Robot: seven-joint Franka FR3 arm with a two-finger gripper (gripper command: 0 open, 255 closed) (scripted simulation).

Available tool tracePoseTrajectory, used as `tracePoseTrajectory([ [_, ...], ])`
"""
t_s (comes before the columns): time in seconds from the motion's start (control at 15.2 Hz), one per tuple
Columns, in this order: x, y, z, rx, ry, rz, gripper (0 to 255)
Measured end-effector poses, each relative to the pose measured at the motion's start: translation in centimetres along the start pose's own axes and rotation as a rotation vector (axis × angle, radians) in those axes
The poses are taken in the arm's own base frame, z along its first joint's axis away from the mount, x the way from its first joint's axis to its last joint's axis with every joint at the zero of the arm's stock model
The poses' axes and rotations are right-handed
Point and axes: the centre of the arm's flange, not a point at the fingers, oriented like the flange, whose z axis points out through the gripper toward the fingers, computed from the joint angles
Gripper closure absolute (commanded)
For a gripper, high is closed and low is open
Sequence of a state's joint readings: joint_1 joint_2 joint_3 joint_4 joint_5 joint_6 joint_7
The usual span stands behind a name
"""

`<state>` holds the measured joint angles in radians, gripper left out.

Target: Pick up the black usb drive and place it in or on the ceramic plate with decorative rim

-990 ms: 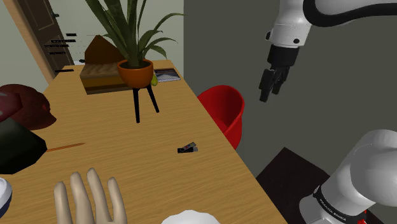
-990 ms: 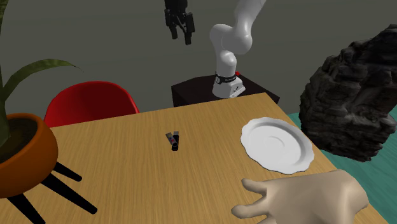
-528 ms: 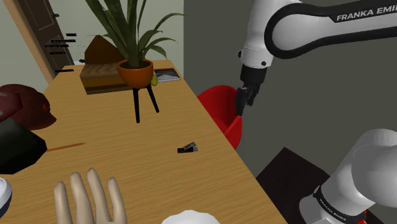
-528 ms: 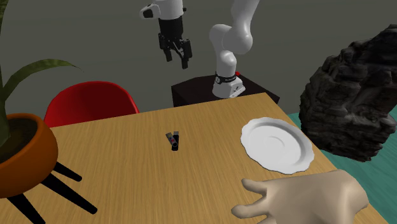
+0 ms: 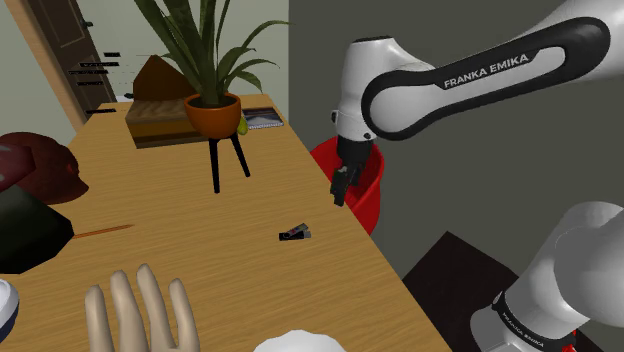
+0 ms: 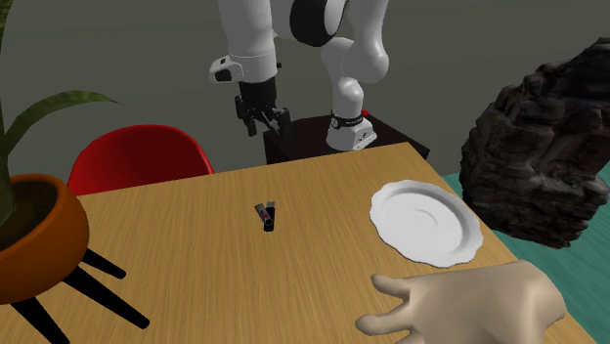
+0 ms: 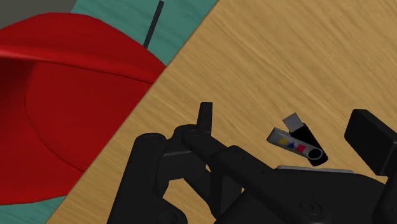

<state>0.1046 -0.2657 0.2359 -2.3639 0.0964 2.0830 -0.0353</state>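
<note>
The black usb drive (image 5: pixel 294 234) (image 6: pixel 267 216) lies flat on the wooden table (image 5: pixel 180 230), its silver cap swung out. In the wrist view the drive (image 7: pixel 298 143) sits on the wood between and just beyond the fingers. My gripper (image 5: pixel 340 190) (image 6: pixel 266 123) (image 7: pixel 287 124) hangs open above the table's edge by the red chair, well above the drive and touching nothing. The white plate (image 6: pixel 425 222) with a wavy rim rests on the table to the second exterior view's right of the drive; a sliver of that plate (image 5: pixel 297 343) shows at the shoulder view's lower edge.
A red chair (image 5: pixel 352 172) (image 6: pixel 137 156) stands against the table's edge under the gripper. A potted plant on dark legs (image 5: pixel 212 112) (image 6: pixel 29 230), a mannequin hand (image 5: pixel 140 310) (image 6: pixel 469 303), a dark red cap (image 5: pixel 40 170) and a dark rock (image 6: pixel 538 156) surround the drive.
The arm has swung down and toward the table, bringing the gripper from high up beside the table to just above the chair and table edge. The fingers stayed open; the drive has not moved.
</note>
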Motion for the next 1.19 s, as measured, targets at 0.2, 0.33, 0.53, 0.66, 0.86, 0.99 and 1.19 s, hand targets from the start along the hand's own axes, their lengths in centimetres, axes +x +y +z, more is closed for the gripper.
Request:
tracePoseTrajectory([
  [0.2, 2.5, -1.7, 2.5, -0.008, 0.006, -0.053, 0],
  [0.33, 3.9, -2.7, 4.2, -0.013, 0.009, -0.088, 0],
  [0.53, 6.2, -4.3, 6.6, -0.021, 0.014, -0.140, 0],
  [0.66, 7.6, -5.4, 8.3, -0.025, 0.018, -0.171, 0],
  [0.86, 8.1, -6.1, 10.1, -0.026, 0.019, -0.183, 0],
  [0.99, 8.1, -6.1, 11.2, -0.027, 0.019, -0.184, 0],
  [1.19, 8.2, -6.0, 12.7, -0.027, 0.019, -0.184, 0],
])
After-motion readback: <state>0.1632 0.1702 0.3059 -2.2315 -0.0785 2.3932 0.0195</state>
